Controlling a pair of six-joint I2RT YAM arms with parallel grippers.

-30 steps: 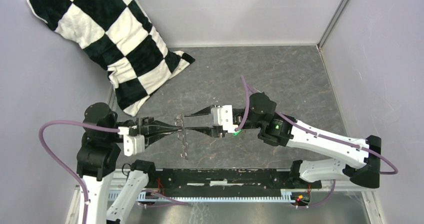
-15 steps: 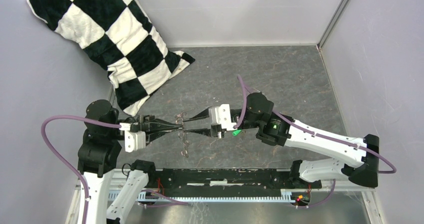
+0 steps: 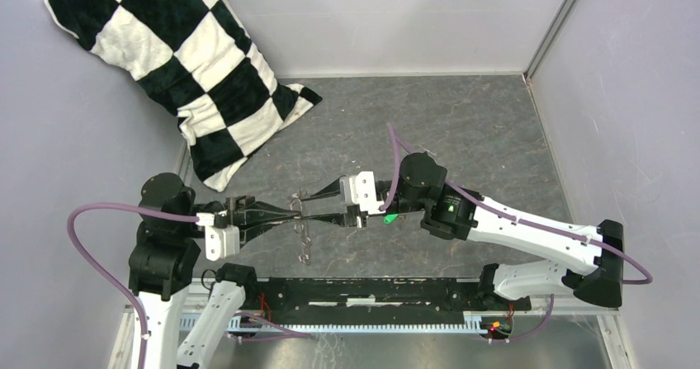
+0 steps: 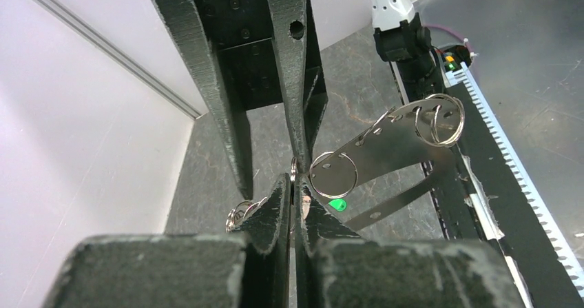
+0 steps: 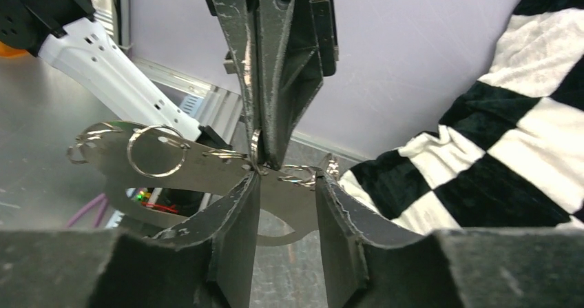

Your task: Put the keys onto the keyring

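The keyring (image 3: 304,235) is a thin silvery metal band with small split rings strung along it; it hangs edge-on from my left gripper (image 3: 297,213), which is shut on its rim. In the left wrist view the keyring (image 4: 386,146) stretches right from the left gripper (image 4: 297,187). My right gripper (image 3: 311,206) is open, its fingers either side of the band's top. In the right wrist view the right gripper (image 5: 286,182) straddles the keyring (image 5: 206,162), empty. The green-tagged key (image 3: 388,218) lies under the right wrist, in neither gripper; it also shows in the left wrist view (image 4: 336,203).
A black-and-white checked pillow (image 3: 182,63) leans in the far left corner. Grey walls close the left, back and right sides. A black rail (image 3: 371,290) runs along the near edge between the arm bases.
My right arm has edged left toward the left gripper, so its open fingers reach further over the keyring. The left gripper still holds the ring in about the same place.
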